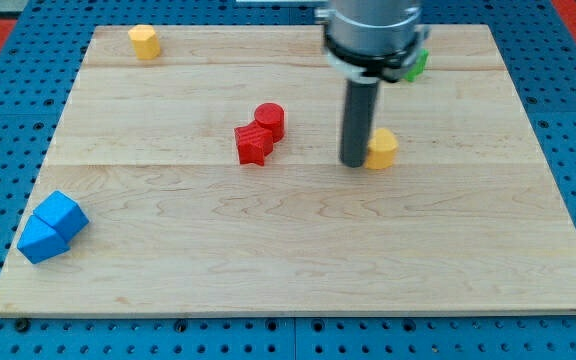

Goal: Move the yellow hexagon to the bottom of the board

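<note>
A yellow heart-like block lies right of the board's middle. My tip stands just on its left side, touching or nearly touching it. The rod rises from there to the arm's dark body at the view's top. A second yellow block sits near the board's top left corner; it looks like a hexagon.
A red cylinder and a red star-like block sit together left of my tip. Two blue blocks touch near the bottom left edge. A green block is partly hidden behind the arm at the top. The wooden board lies on a blue perforated table.
</note>
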You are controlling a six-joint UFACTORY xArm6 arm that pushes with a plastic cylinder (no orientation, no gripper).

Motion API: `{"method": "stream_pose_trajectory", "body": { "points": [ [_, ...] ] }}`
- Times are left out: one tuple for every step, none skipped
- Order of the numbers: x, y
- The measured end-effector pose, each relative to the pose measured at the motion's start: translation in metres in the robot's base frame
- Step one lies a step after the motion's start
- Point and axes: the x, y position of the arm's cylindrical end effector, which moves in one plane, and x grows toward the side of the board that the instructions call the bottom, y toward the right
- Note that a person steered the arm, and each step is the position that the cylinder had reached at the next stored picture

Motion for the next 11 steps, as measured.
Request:
{"method": "stream_pose_trajectory", "body": {
  "points": [
    [-0.009,0.071],
    [-0.002,0.081],
    [0.011,0.031],
    [-0.069,0.02],
    [-0.159,0.002],
    [-0.234,-0.085],
    [-0.243,-0.128],
    [-0.245,-0.243],
    [-0.244,-0.31],
    [-0.213,-0.303],
    [-0.197,-0.281]
  ]
}}
